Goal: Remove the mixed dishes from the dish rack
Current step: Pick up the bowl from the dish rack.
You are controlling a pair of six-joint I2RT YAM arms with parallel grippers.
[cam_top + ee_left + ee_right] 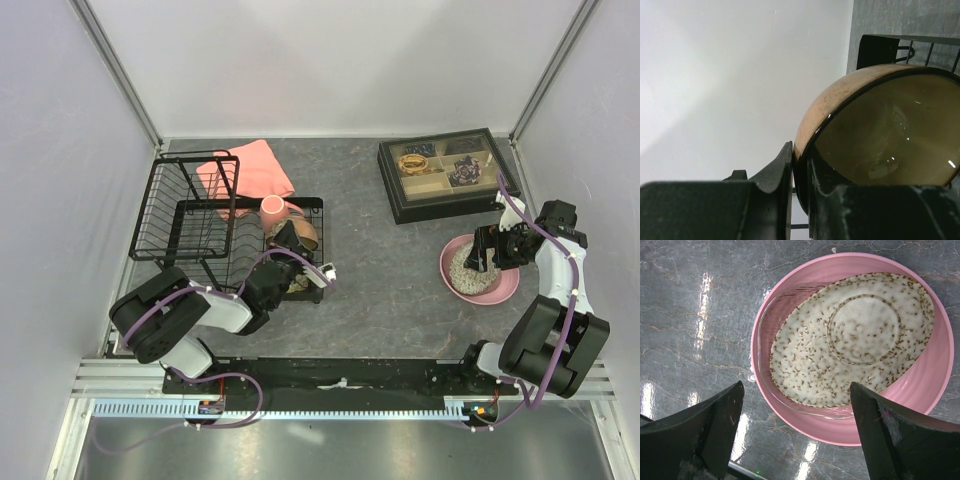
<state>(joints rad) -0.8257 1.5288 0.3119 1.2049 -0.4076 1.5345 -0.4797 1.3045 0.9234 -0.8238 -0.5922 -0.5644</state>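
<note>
Writing: anything on the black compartmented tray (388,178) of trinkets is too small for us to read.
Surface: dark grey surface (390,285) with a marbled stone pattern; it is glossy, with streaks of light.
Room: plain white walls (330,60) joined by metal corner posts (112,58).
Dish rack: the black wire dish rack (190,215) stands at the left, with a pink cloth (262,165) behind it.
Left gripper: we see the left gripper (799,162) clamped on the rim of the small brown bowl (880,130), which is tilted on edge over the rack's base.
Pink mug: the pink mug (272,210) sits in the rack, just beside that bowl.
Right gripper: the right gripper (796,392) is spread wide and holds nothing, above the large pink plate (940,375).
Grey speckled bowl: the grey speckled bowl (855,335) lies upside down on that plate, right of the rack.
</note>
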